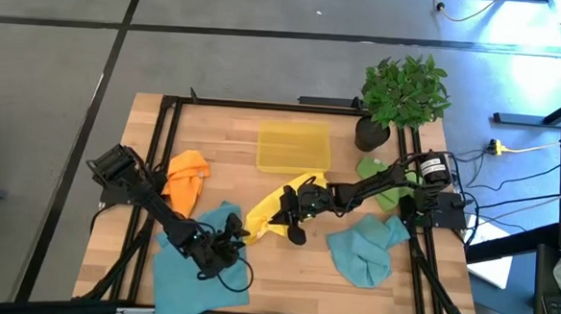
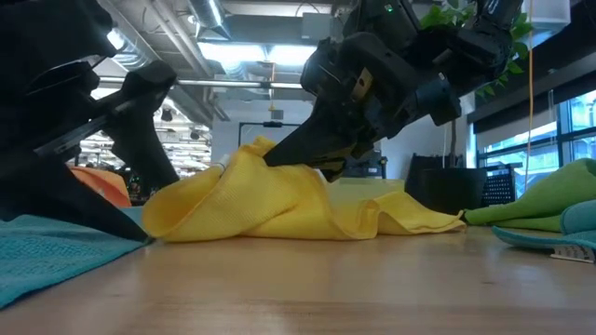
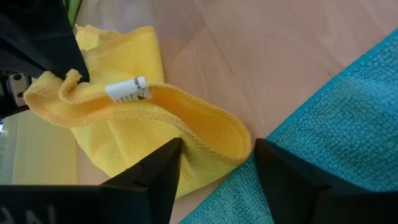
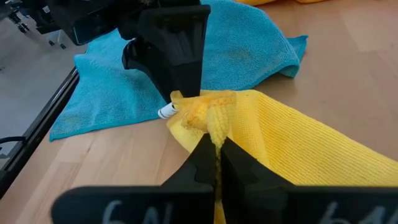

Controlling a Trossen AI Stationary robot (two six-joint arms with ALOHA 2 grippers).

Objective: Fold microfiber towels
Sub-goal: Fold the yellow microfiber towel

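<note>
The yellow towel (image 1: 270,206) lies crumpled at the table's middle, its lower folds on the wood. My right gripper (image 4: 216,142) reaches in from the table's right and is shut on its raised, bunched edge. My left gripper (image 3: 217,158) is open over a teal towel (image 3: 336,124) at the near left. Its fingers stand on either side of the yellow towel's rounded hem (image 3: 233,140), close to the white label (image 3: 127,90). An orange towel (image 1: 185,176), a green towel (image 1: 385,182) and a second teal towel (image 1: 362,248) lie loose on the table. My right gripper pinches a bunched fold of the yellow towel's edge (image 4: 208,118) between its two shut fingers, beside the label. The fingers slant down from the table's right. That fold is held up, and the rest of the towel (image 2: 279,209) sags to the table. My left gripper's fingers (image 3: 168,165) are close to the yellow hem, but I cannot tell whether they touch it.
A translucent yellow bin (image 1: 294,146) stands at the far middle, and a potted plant (image 1: 399,91) at the far right corner. Black frame rails (image 1: 155,160) run along the table's sides. Bare wood (image 1: 293,283) shows between the two teal towels.
</note>
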